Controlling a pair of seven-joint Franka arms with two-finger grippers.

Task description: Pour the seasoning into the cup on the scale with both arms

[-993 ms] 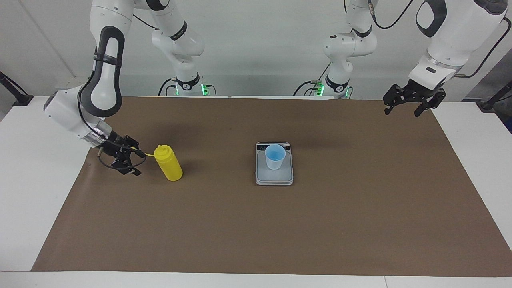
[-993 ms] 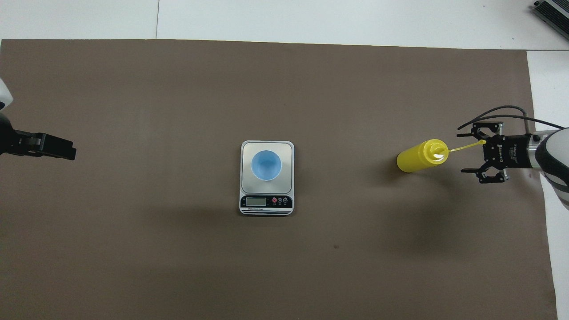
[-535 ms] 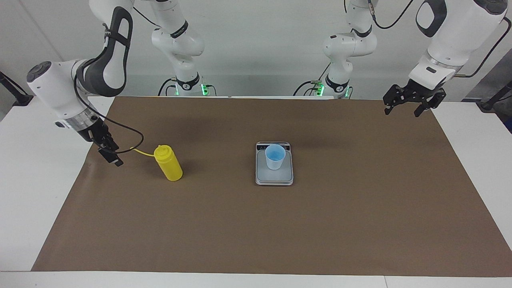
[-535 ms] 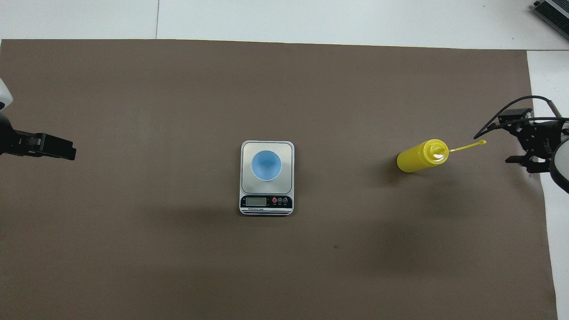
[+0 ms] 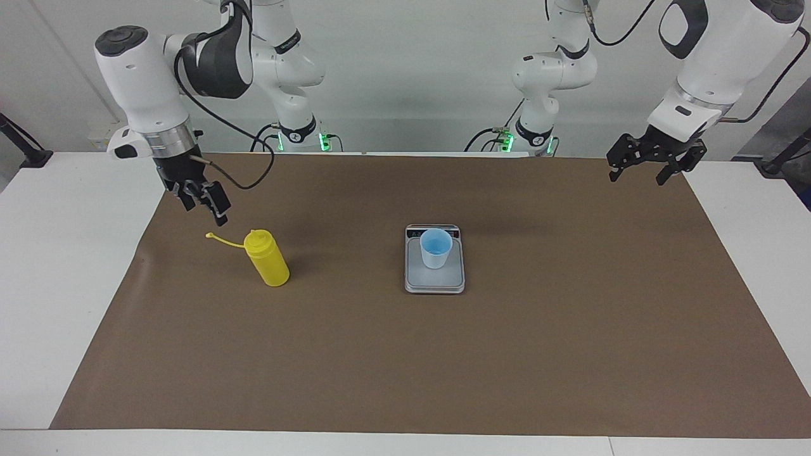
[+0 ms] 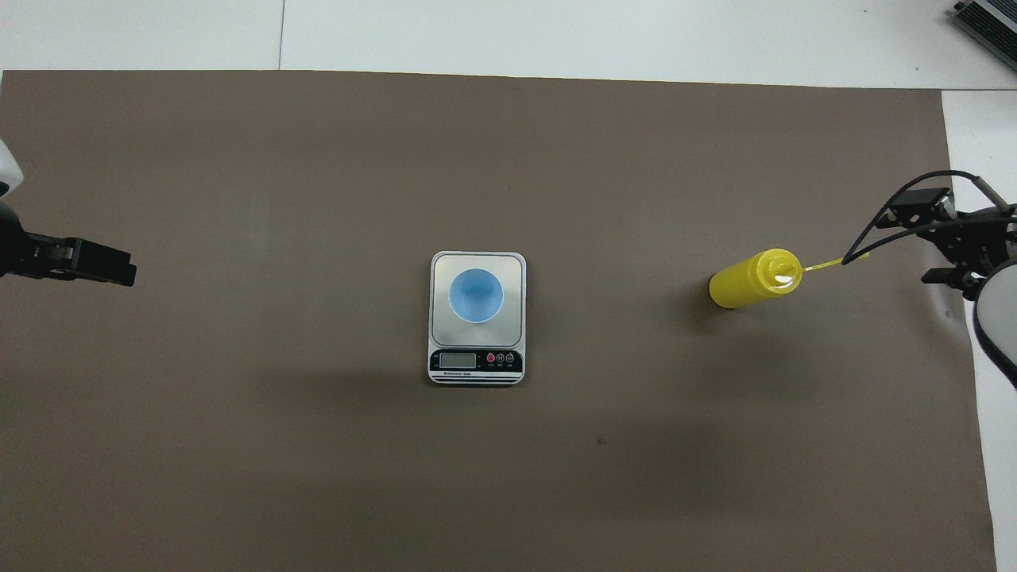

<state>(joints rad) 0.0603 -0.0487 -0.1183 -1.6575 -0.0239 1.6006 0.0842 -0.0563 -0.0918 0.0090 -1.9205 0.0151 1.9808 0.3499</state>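
Observation:
The yellow seasoning bottle (image 5: 267, 259) stands upright on the brown mat toward the right arm's end of the table, and it also shows in the overhead view (image 6: 751, 280). Its cap strap (image 5: 225, 240) sticks out free, away from the scale. My right gripper (image 5: 204, 201) hangs open in the air above the mat beside the strap's end, touching nothing. The light-blue cup (image 5: 435, 248) stands on the silver-grey scale (image 5: 434, 282) at mid-table. My left gripper (image 5: 638, 166) waits open and raised over the mat's edge at the left arm's end.
The brown mat (image 5: 405, 367) covers most of the white table (image 5: 57, 253). The scale's display (image 6: 458, 360) faces the robots. A grey device (image 6: 985, 20) lies at the table's corner farthest from the robots, at the right arm's end.
My right gripper has risen nearly straight up from low over the mat beside the cap strap. The strap's end now lies free. The bottle, cup, scale and left arm have not moved.

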